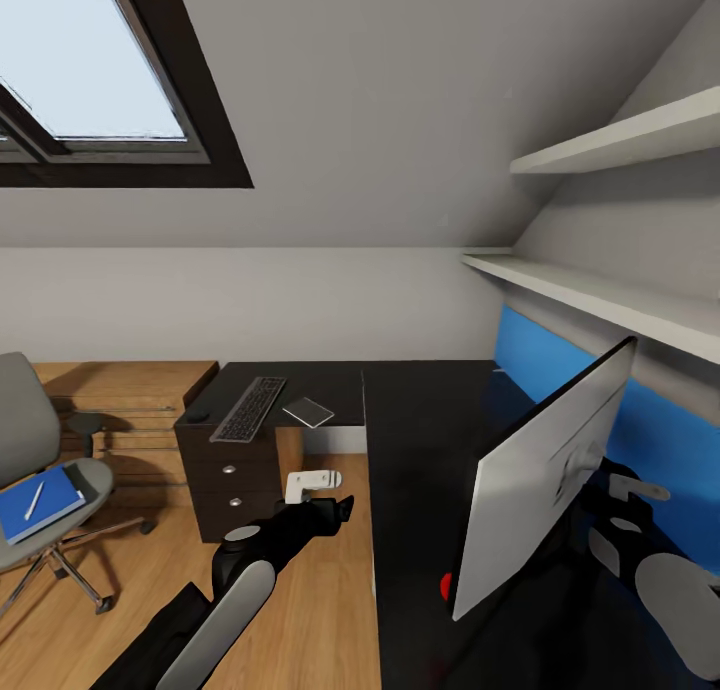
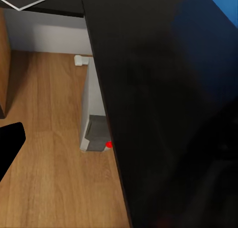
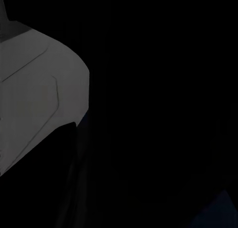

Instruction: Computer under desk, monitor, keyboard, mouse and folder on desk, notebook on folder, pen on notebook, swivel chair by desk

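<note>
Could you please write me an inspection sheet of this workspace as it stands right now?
Surface: desk, glossy black, L-shaped.
Job's things: keyboard and mouse on desk; monitor tilted above it; folder with pen on swivel chair; computer under desk.
Also for the job: notebook beside keyboard.
Grippers: left gripper over floor, state unclear; right hidden behind monitor.
Cables: nothing seen.
Surroundings: skylight, wall shelves.

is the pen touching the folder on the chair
Touching. In the head view the pen lies flat across the top of the blue folder, which rests on the chair seat, with no gap showing between them.
</note>
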Available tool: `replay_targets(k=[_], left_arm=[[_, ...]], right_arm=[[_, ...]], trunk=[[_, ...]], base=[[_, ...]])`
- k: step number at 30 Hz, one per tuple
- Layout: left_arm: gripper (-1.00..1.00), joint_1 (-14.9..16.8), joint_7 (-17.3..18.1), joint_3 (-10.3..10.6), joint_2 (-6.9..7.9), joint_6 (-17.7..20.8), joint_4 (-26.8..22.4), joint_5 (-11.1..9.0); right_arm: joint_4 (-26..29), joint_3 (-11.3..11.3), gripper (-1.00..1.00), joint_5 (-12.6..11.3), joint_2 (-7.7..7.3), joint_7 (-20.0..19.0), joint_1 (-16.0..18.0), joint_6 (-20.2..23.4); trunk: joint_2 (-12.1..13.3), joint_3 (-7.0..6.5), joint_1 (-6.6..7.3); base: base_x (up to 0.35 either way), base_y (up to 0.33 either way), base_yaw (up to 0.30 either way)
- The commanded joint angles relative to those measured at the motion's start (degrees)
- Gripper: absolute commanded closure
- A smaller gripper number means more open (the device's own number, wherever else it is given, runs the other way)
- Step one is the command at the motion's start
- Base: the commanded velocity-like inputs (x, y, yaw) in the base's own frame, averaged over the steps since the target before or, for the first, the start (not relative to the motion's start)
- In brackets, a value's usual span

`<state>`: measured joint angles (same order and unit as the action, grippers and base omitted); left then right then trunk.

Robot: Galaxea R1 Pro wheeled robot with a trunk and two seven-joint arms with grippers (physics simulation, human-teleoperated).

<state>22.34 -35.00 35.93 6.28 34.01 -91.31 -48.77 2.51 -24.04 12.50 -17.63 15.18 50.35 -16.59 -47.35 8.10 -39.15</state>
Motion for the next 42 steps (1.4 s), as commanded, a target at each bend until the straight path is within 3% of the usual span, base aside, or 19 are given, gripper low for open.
replay_targets(k=[1, 27, 28, 42], left_arm=[[-1.00, 0.1, -0.6, 0.1, 0.05, 0.0, -0.1, -0.5], [-1.00, 0.1, -0.6, 0.1, 0.05, 0.0, -0.1, -0.5], [-1.00, 0.1, -0.6, 0.1, 0.05, 0.0, -0.1, -0.5], [-1.00, 0.1, -0.6, 0.1, 0.05, 0.0, -0.1, -0.5]], right_arm=[[-0.3, -0.3, 1.00, -0.9, 0.01, 0.8, -0.7, 0.3], [-0.4, -0.3, 1.00, -0.8, 0.06, 0.7, -0.7, 0.2], [-0.4, -0.3, -1.00, -0.8, 0.07, 0.7, -0.7, 0.2], [-0.4, -0.3, -1.00, -0.8, 0.08, 0.7, -0.7, 0.2]], trunk=[[0.0, 0.11, -0.03], [0.0, 0.11, -0.03], [0.0, 0.11, -0.03], [0.0, 0.11, -0.03]], base=[[0.000, -0.001, 0.000], [0.000, -0.030, 0.000], [0.000, 0.000, 0.000], [0.000, 0.000, 0.000]])
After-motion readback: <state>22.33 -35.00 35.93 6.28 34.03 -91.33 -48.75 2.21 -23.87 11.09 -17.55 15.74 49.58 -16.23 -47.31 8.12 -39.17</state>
